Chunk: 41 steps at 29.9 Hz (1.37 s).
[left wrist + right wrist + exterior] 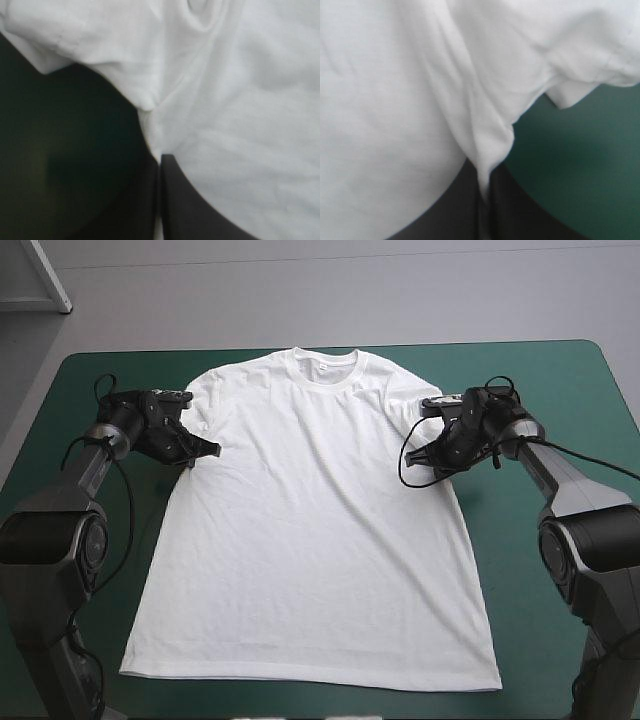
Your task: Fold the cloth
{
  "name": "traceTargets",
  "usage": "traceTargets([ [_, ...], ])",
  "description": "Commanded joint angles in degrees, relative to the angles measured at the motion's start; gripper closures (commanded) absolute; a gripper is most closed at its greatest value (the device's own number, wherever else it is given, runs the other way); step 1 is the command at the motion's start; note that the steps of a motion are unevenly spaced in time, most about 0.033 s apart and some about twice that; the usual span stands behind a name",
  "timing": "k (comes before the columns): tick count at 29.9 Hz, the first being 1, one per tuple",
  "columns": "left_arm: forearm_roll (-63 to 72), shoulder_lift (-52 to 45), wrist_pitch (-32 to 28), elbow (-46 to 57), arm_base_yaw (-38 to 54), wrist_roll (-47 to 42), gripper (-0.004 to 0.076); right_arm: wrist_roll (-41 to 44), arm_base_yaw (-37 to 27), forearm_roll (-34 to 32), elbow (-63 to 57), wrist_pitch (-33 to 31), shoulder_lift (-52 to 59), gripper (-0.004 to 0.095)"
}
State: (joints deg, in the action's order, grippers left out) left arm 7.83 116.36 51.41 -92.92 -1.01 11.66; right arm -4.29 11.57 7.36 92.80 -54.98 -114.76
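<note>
Hard to make out in the left wrist view: one of the two fingers of the left gripper (161, 159), black against the shadowed teal-green cover (60, 165). Cut off in both wrist views: nearly all of the T-shirt (315, 530), only underarm folds and a sleeve edge showing. Hidden beneath the cloth: the table's middle.

Counted: one T-shirt, white, spread flat, collar (322, 368) toward the far edge, hem (310, 678) toward the near edge; two short sleeves; two grippers.

Left gripper pinched nearly closed on a thin ridge of cloth at the underarm beside the left sleeve (200, 395). Right gripper (425, 453) likewise clamped, a fold of cloth squeezed between its fingers (520, 220) at the underarm beside the right sleeve (405, 390).
</note>
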Motion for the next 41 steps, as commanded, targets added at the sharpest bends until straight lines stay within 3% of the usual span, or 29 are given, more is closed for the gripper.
traceTargets([
  [1,0.2,-5.9,2.4,-2.3,-0.3,-0.3,0.0732,-0.7,-0.2,0.5,5.4,-0.9,5.3,0.0927],
  [12,-0.4,-16.0,15.1,-21.8,-0.3,-1.8,0.0732,3.0,-0.2,-1.5,26.8,-16.3,14.2,0.0926],
  [21,-0.4,-18.7,21.9,-43.9,-0.3,-3.1,0.0732,4.8,-0.2,-2.5,40.3,-16.5,20.4,0.0926],
  [25,-0.5,-19.8,22.2,-51.0,-0.3,-5.5,0.0732,4.8,-0.2,-2.5,43.8,-16.5,23.4,0.0926],
  [33,-0.8,-20.7,20.7,-57.4,-0.3,-5.7,0.0732,5.0,-0.2,-2.3,47.8,-16.1,25.2,0.0926],
  [41,-1.0,-17.4,17.0,-57.4,-0.3,-5.4,0.0732,4.3,-0.2,-0.9,47.9,-9.6,21.2,0.0926],
])
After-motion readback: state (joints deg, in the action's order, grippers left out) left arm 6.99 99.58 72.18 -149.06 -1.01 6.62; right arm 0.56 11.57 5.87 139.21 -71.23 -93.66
